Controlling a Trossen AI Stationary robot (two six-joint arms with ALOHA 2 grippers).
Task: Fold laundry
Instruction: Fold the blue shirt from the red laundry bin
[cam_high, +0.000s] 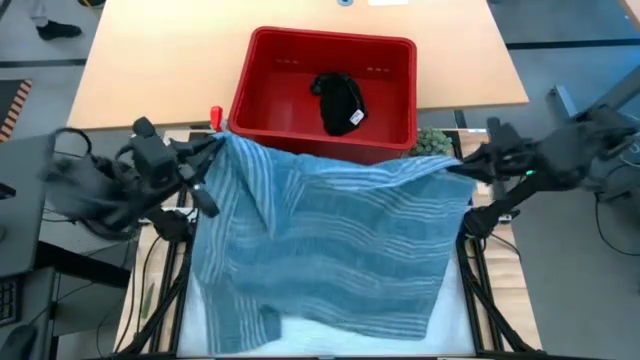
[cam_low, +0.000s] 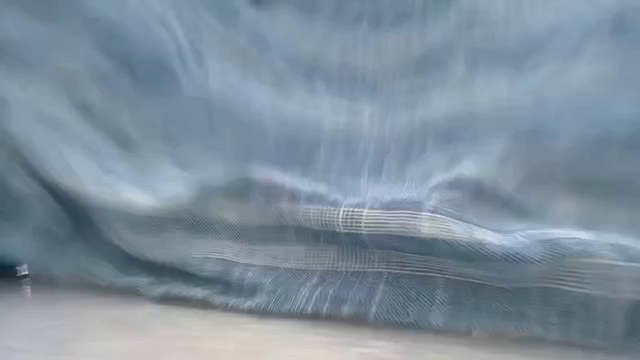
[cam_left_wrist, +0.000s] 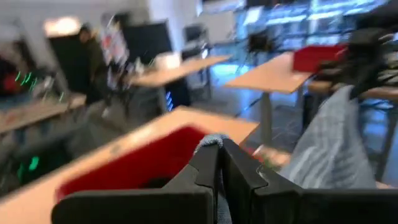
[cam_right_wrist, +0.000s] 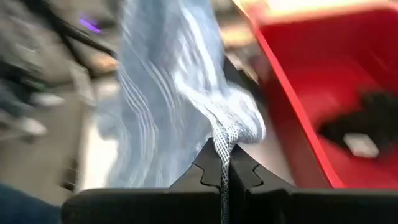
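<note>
Spreading looks to be the step in hand: left gripper (cam_high: 212, 152) and right gripper (cam_high: 462, 166) each pinch a top corner of the striped cloth (cam_high: 330, 240), stretched over the table before the red basket (cam_high: 262, 95), so lowering it flat seems next.

The high view looks straight down on the table. The low view faces a blue-grey striped cloth garment (cam_low: 340, 200) filling its frame. Both wrist views look past their fingers toward the red plastic basket (cam_right_wrist: 298, 87).
</note>
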